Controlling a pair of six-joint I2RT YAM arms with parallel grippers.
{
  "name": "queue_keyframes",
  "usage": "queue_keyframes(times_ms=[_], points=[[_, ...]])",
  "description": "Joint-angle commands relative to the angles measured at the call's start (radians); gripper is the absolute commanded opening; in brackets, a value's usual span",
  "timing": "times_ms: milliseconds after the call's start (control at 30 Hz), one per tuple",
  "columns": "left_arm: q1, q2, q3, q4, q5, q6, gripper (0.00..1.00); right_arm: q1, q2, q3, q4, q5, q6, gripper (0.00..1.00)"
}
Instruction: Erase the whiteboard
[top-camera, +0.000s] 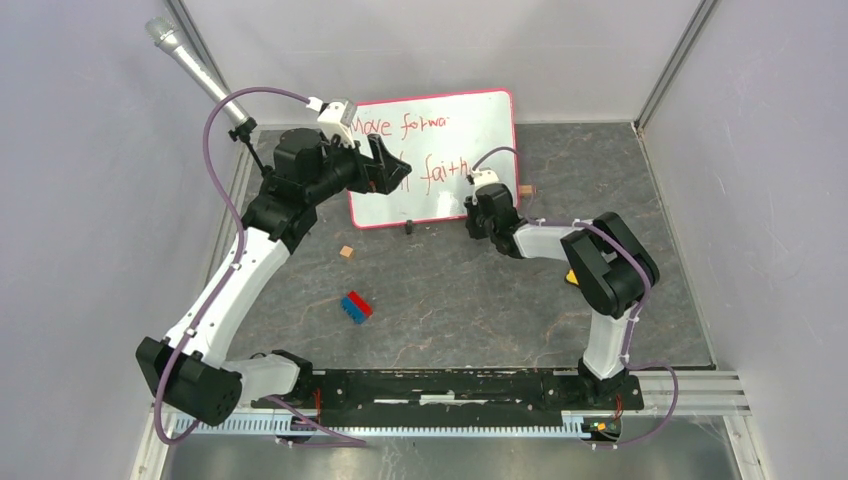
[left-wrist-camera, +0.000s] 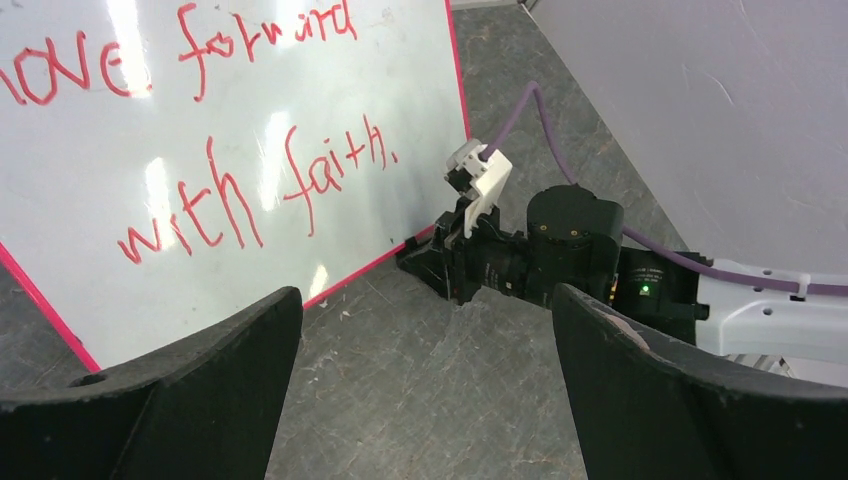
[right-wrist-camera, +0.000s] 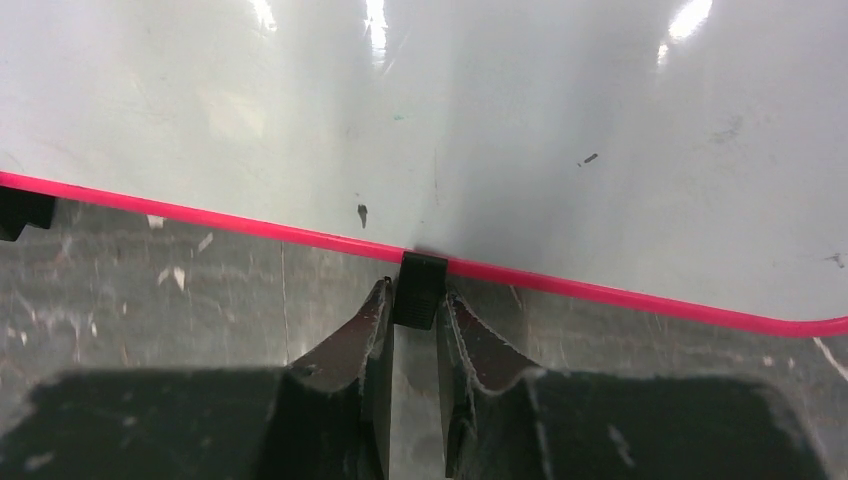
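The whiteboard (top-camera: 470, 125) stands tilted at the back of the table, with red handwriting "move forward with faith" on it (left-wrist-camera: 200, 120). My left gripper (top-camera: 395, 168) hovers in front of its lower left part, open with only bare table between the fingers (left-wrist-camera: 425, 300). My right gripper (top-camera: 478, 212) is low at the board's bottom right edge. In the right wrist view it (right-wrist-camera: 413, 297) is shut on the board's black clip foot (right-wrist-camera: 418, 278), just under the red-pink rim (right-wrist-camera: 620, 295). The left wrist view shows the right gripper (left-wrist-camera: 432, 262) at the board's corner.
A red-and-blue brick (top-camera: 356, 306) lies at the front left of the table, a small wooden cube (top-camera: 346, 252) beyond it, another small wooden piece (top-camera: 526, 190) right of the board. The board's other clip foot (top-camera: 408, 225) rests on the table. A microphone (top-camera: 195, 72) juts in at top left. Grey walls enclose the table.
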Motion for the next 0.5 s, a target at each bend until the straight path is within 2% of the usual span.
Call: queue_keyframes(times_ms=[0, 133, 333, 367, 467], points=[[-0.016, -0.032, -0.004, 0.051, 0.006, 0.012, 1.0, 0.005, -0.104, -0.075, -0.076, -0.078, -0.052, 0.0], [-0.02, -0.04, -0.002, 0.053, 0.02, 0.0, 1.0, -0.004, -0.18, -0.155, -0.098, -0.173, -0.065, 0.0], [-0.021, -0.05, -0.008, 0.069, 0.048, -0.024, 1.0, -0.012, -0.228, -0.191, -0.18, -0.164, -0.082, 0.01], [-0.02, -0.051, -0.009, 0.074, 0.053, -0.027, 1.0, -0.013, -0.23, -0.191, -0.182, -0.171, -0.084, 0.06], [-0.02, -0.053, -0.01, 0.08, 0.065, -0.036, 1.0, -0.013, -0.231, -0.166, -0.23, -0.17, -0.092, 0.31]])
